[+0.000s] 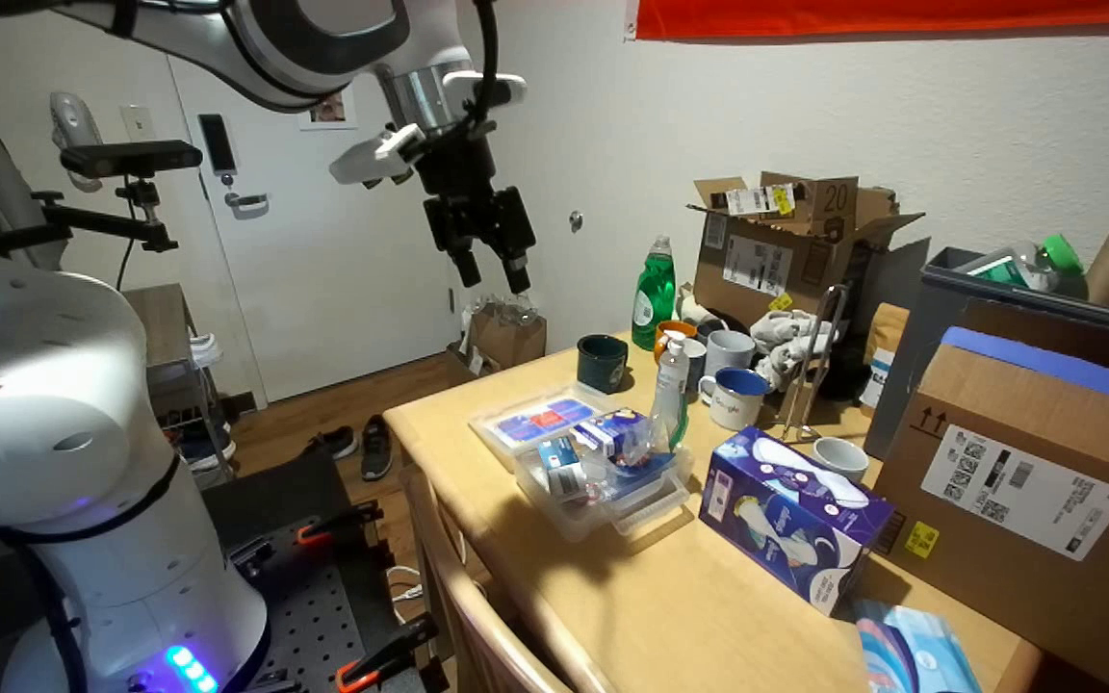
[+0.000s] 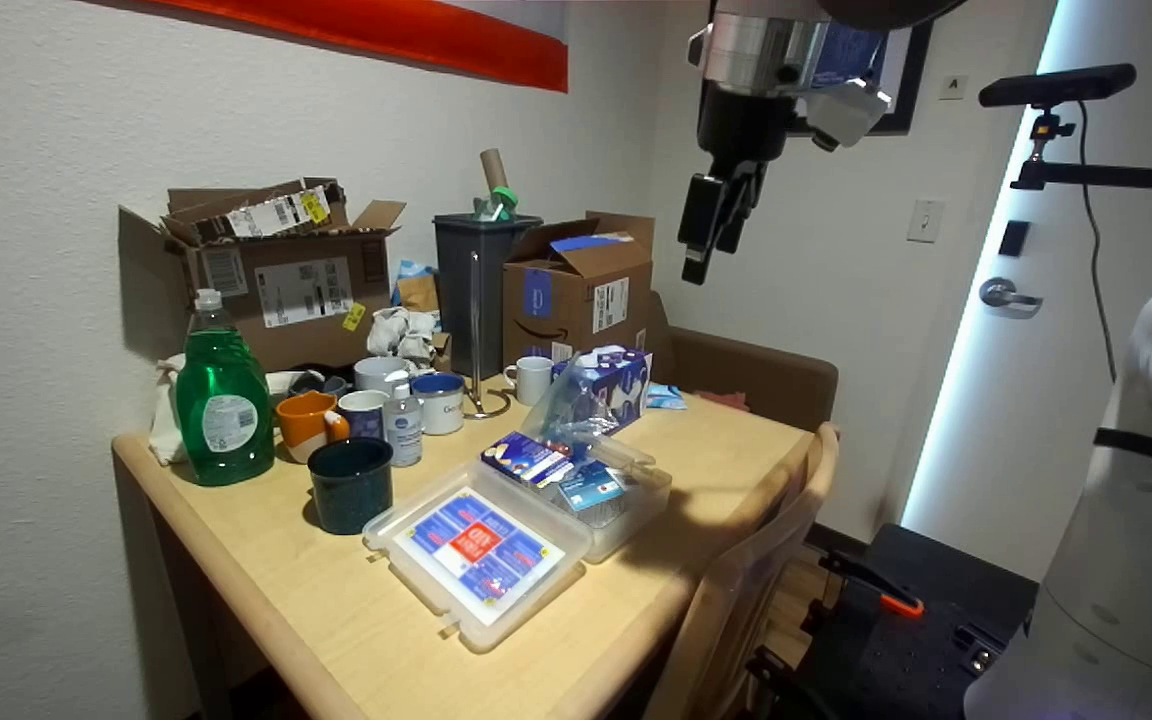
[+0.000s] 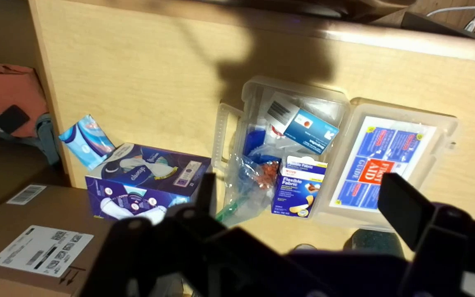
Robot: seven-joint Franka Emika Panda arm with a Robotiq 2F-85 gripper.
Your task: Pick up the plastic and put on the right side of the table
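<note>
and there's the claw point(image 1: 494, 279), hanging well above the table point(image 1: 651, 616), jaws parted, the two fingers point(image 3: 404, 208) wide of each other. the arm point(image 1: 333, 48) behind it runs out of the top in both exterior views. down below, the plastic bag point(image 3: 248, 189), clear with a green strip, slumps partly in, partly out of the open first aid container point(image 1: 564, 515), just beside a blue box point(image 3: 297, 192) marked flexible fabric. something reddish shows through the film; can't tell what! in an exterior view it overlaps the pump bottle point(image 1: 672, 375), and where bag ends and container wall begins, i honestly can't make out. whether bag and bottle touch, no telling. now the wrist view: the claw's own dark, blurry body swallows the bottom, covering a corner of the purple box point(image 3: 151, 169) and part of the dark green mug point(image 3: 375, 241). back in an exterior view, the light blue packet point(image 1: 915, 650) is sliced off at the bottom, and the big cardboard box point(image 1: 997, 582) runs out at the right. the red hanging point(image 1: 901, 19) up there is cropped along the top too.
</note>
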